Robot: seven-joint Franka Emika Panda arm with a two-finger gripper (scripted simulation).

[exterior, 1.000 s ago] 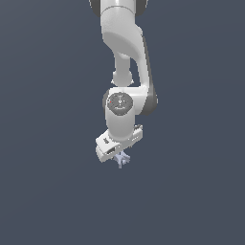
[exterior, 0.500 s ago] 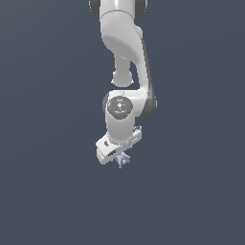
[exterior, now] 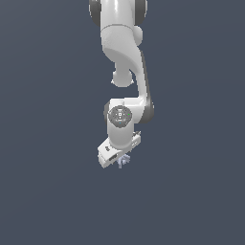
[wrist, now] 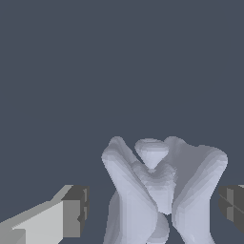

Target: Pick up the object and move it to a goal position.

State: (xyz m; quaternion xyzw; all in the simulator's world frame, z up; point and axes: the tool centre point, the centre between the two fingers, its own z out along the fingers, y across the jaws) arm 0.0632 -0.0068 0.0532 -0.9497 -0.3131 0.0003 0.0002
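Note:
The object (exterior: 123, 161) is a tiny pale lavender-grey spiky jack. In the exterior view it sits just under the white gripper (exterior: 120, 160), at the end of the arm that hangs down from above. In the wrist view the object (wrist: 157, 190) fills the space between the two fingers. One dark finger pad (wrist: 76, 209) stands a small gap away from it; the other fingertip (wrist: 232, 202) is at its opposite edge. The jaws are spread wide around the object, not pressed onto it.
Only a plain dark blue-grey ground (exterior: 48, 191) shows around the arm. No other object, container or edge is in view.
The wrist has come down slightly over the object. The object has stayed where it was.

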